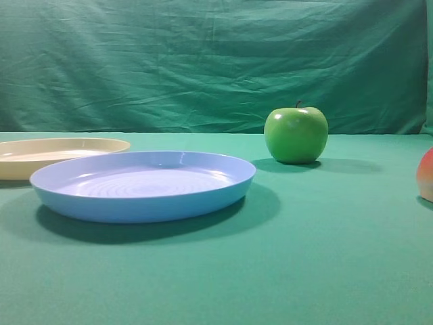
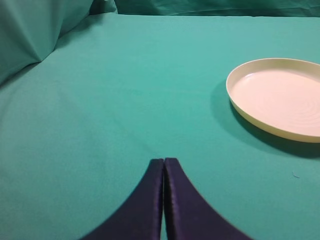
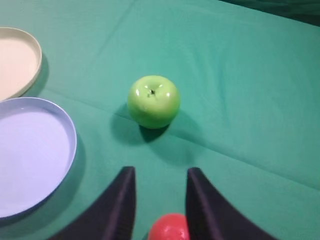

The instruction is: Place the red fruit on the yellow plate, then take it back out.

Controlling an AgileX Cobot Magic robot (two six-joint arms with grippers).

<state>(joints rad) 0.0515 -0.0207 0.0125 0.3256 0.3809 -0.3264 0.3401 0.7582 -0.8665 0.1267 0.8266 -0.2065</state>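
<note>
The red fruit (image 3: pixel 169 227) lies on the green cloth between my right gripper's (image 3: pixel 161 171) two dark fingers, deep toward their base. It sits against the right finger, with a gap to the left one. The jaws stand apart. In the exterior high view only the fruit's (image 1: pixel 426 175) left side shows at the right edge, and neither gripper shows there. The yellow plate (image 1: pixel 61 145) sits empty at the far left, behind the blue plate; its rim (image 3: pixel 35 55) shows at the right wrist view's top left. My left gripper (image 2: pixel 164 160) is shut and empty over bare cloth, left of the yellow plate (image 2: pixel 280 100).
A light blue plate (image 1: pixel 142 184) sits empty at the front left, close beside the yellow one. A green apple (image 1: pixel 295 135) with a stem stands ahead of my right gripper, seen beyond its fingertips (image 3: pixel 153 101). Draped green cloth forms the backdrop.
</note>
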